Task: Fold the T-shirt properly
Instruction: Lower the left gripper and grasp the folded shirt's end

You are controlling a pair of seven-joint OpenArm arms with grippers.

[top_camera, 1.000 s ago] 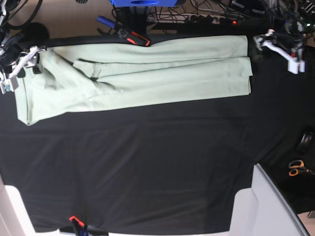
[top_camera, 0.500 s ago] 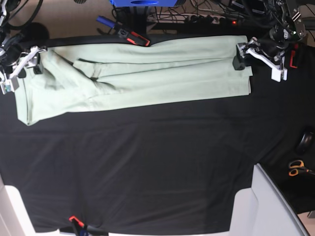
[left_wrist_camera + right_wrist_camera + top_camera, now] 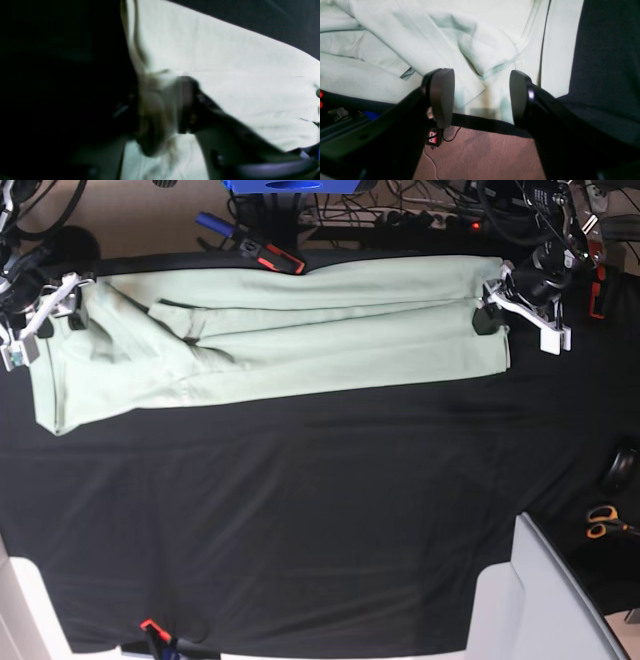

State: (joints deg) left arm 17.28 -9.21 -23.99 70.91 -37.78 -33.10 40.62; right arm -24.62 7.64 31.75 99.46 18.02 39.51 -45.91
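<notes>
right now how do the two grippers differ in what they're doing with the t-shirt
The left gripper sits at the T-shirt's hem end, its jaws nearly together with a bunch of cloth between them; the right gripper is at the sleeve end with jaws wide apart and nothing between them. The left wrist view is blurred; the right one is sharp. Both are at the shirt's edges, over the black table cloth.

One T-shirt (image 3: 290,330), two hands, one scissors (image 3: 601,522).
</notes>
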